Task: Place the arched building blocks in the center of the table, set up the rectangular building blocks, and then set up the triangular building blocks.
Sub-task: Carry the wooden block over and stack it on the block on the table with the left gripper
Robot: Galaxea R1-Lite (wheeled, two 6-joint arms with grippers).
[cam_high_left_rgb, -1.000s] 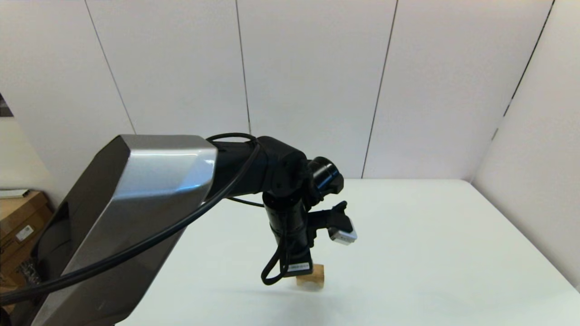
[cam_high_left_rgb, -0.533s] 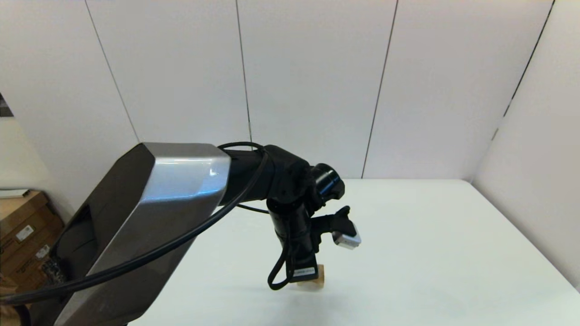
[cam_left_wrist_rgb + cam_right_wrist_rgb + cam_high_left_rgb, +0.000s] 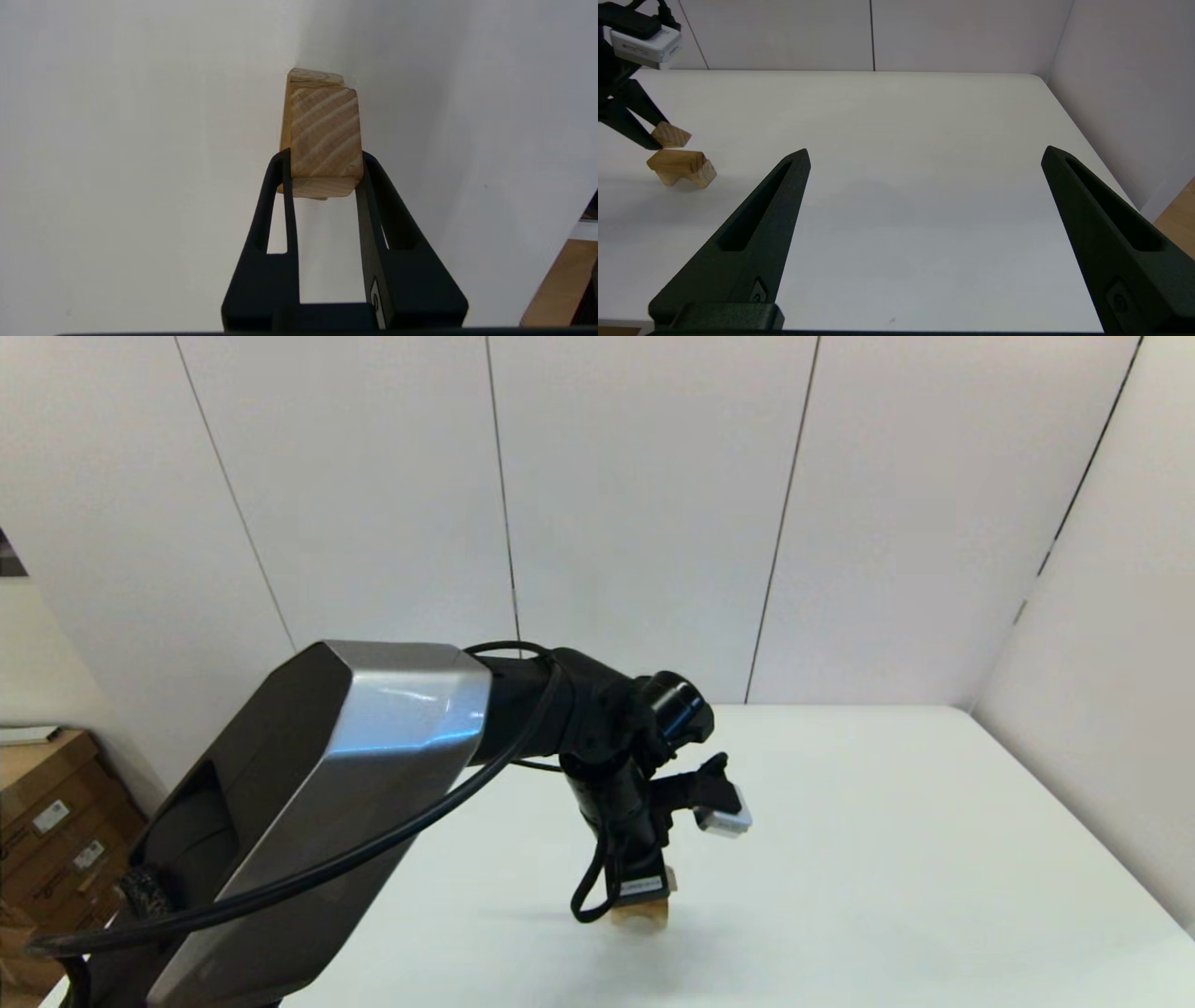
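Observation:
The arched block [image 3: 679,168] stands on the white table [image 3: 901,140] with its cut-out facing down. It also shows in the head view as the arched block [image 3: 644,919], just under my left gripper [image 3: 639,896]. That left gripper [image 3: 324,163] points down and is shut on a tan block with striped grain [image 3: 325,135]. This striped block [image 3: 672,135] hangs just above the arch, apart from it. I cannot tell whether it is the rectangular or the triangular block. No other block is in view. My right gripper [image 3: 924,151] hovers open and empty over the table's right side.
The left arm's silver link [image 3: 308,803] hides the table's left part in the head view. Cardboard boxes [image 3: 47,831] stand off the table at the left. White wall panels close in the far edge and the right edge [image 3: 1083,135].
My left arm has swung a little to the right, bringing the held block more squarely over the arched block. The arched block has stayed put.

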